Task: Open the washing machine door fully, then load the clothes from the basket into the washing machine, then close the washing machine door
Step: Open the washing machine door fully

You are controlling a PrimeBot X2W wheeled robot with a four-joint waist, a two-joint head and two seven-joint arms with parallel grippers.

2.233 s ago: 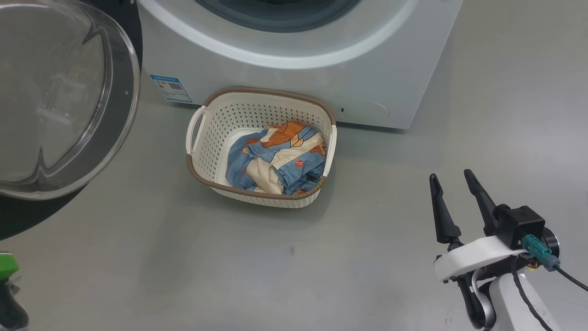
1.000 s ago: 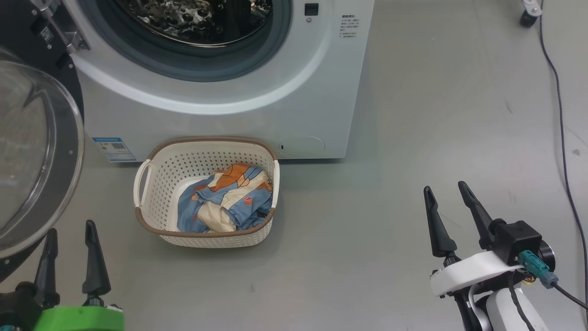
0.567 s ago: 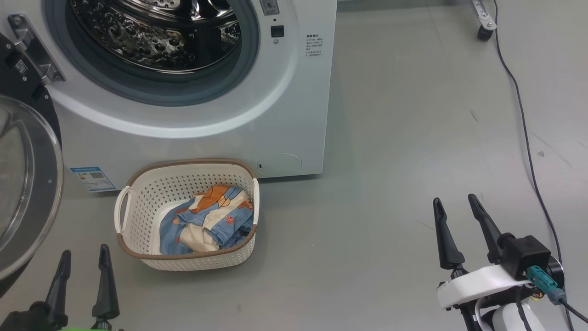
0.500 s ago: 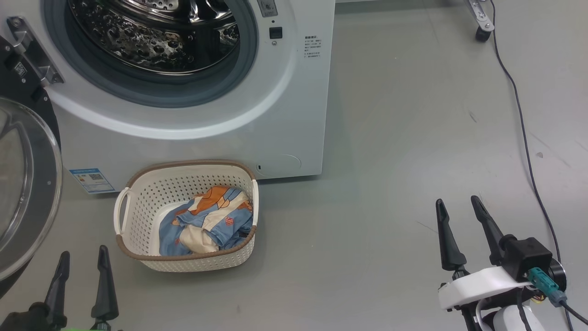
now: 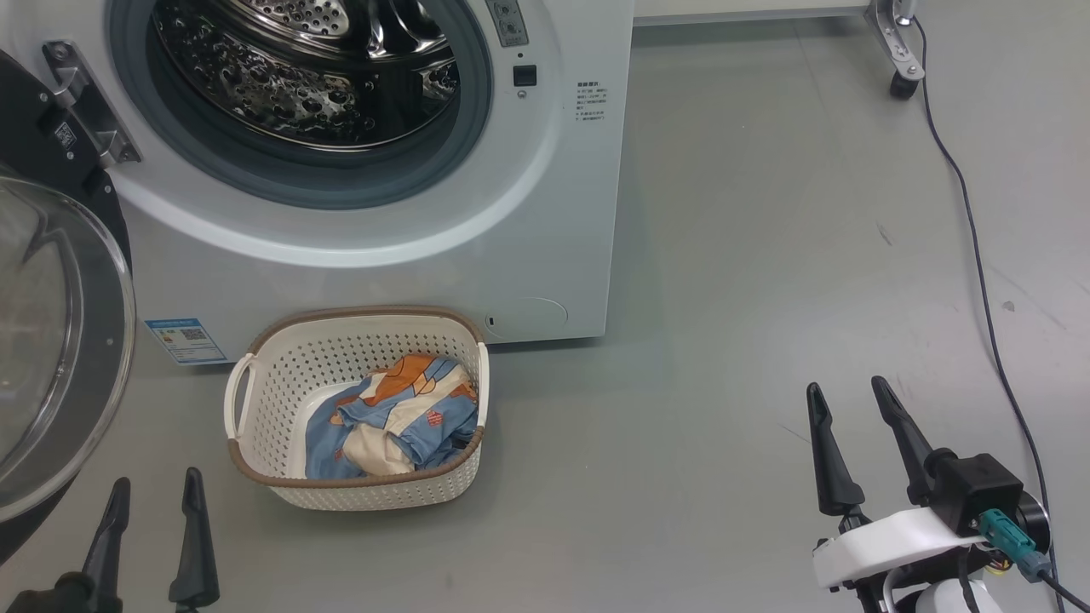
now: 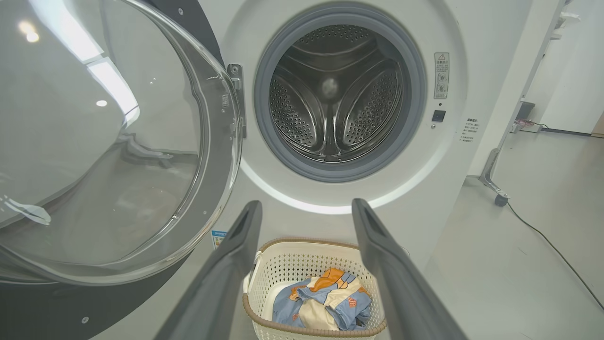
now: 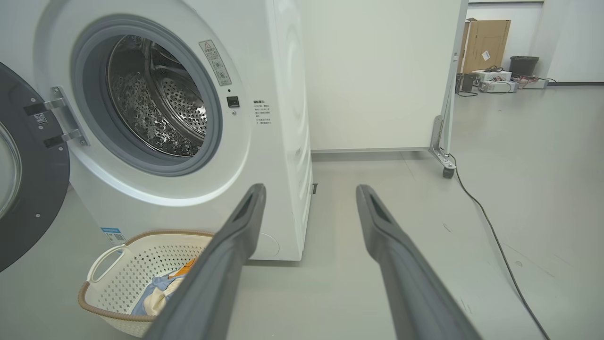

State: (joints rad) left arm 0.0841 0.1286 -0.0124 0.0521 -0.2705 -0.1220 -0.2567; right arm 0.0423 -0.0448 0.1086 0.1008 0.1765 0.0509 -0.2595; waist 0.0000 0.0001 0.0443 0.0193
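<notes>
- Step in hand, as judged: door-opening is done, loading is not yet begun; nothing is held.
- The door [image 5: 51, 358] is swung out on the left-side hinge [image 5: 89, 111], glass bowl toward the robot. The drum [image 5: 315, 77] mouth is fully exposed. Whether the door is at its stop cannot be told.
- The washer [image 5: 553, 213] is stood on the floor [image 5: 724, 358]; the drum is seen empty in the left wrist view.
- The basket [image 5: 383, 495] is set on the floor at the washer's lower front, under the drum mouth, by the blue sticker [image 5: 186, 339]. Touching or just clear cannot be told.
- The clothes [image 5: 396, 417] are bunched in the basket's right half, below its rim.
- Empty, jaws spread wide: left gripper [image 5: 157, 478], low and just left of the basket, beside the door's lower rim.
- Empty, jaws spread wide: right gripper [image 5: 846, 386], well apart from the basket, over bare floor to the right.
- Next move, as judged: the left gripper is best placed. It should be brought over the basket, dropped into the heap with jaws wide, closed on a thick fold and lifted clear of the rim.
- The load then has to be carried up to the drum mouth and released past the gasket [image 5: 479, 111].
- To be watched: the door is close to the left arm's path. The clothes may trail, snag on the basket rim or drag the light basket.
</notes>
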